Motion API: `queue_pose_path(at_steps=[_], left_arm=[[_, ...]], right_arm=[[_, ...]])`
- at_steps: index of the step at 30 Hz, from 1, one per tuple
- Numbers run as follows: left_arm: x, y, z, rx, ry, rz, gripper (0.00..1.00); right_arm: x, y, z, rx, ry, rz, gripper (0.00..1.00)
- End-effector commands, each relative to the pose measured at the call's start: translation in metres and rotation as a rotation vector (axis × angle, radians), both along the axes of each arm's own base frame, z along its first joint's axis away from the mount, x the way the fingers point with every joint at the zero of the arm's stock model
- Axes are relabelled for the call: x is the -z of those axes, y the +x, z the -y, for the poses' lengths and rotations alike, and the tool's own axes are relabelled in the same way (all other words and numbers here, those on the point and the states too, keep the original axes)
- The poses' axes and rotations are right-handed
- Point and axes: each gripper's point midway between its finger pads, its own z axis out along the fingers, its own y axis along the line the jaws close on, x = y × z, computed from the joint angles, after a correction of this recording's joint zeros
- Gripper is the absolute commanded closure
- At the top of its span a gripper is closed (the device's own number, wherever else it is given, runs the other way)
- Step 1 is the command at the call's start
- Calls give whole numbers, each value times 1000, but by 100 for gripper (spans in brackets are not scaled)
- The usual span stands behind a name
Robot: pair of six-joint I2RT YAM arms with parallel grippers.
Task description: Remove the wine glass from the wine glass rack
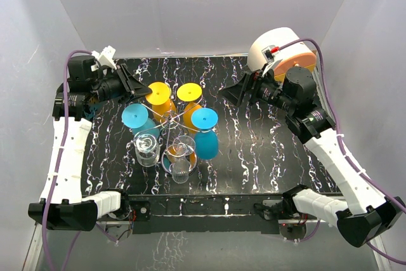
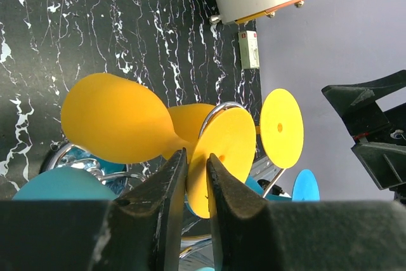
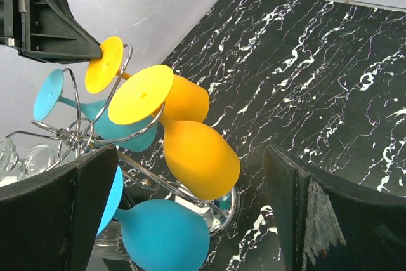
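My left gripper (image 2: pixel 196 160) stands narrow astride the foot rim of the yellow plastic wine glass (image 2: pixel 114 118), which hangs foot-up on the silver wire wine glass rack (image 2: pixel 217 113). Whether it pinches yet, I cannot tell. My right gripper (image 3: pixel 190 182) gapes, empty. A skewed pull may snag the foot on the wire and tip the rack. The left wrist view shows the foot rim between my fingers; the top view hides it.

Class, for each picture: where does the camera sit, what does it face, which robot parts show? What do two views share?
Top external: overhead, behind, facing down at the wine glass rack; both arms show.
Left wrist: behind the left end effector, facing the yellow wine glass.
Right wrist: behind the right end effector, facing the rack.
Shared: that glass.
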Motion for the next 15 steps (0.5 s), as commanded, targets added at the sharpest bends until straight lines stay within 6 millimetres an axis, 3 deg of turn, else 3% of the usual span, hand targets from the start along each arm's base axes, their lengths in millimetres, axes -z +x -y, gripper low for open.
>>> queue_pose_path(at_steps=[1,15], left_arm=[[-12,-9,4,11,-31,28,83],[-21,-7,10,-1,-108,25,98]], right_arm=[[-23,-1,4,13,30,90,2],[-28,-2,5,18,38,102,2]])
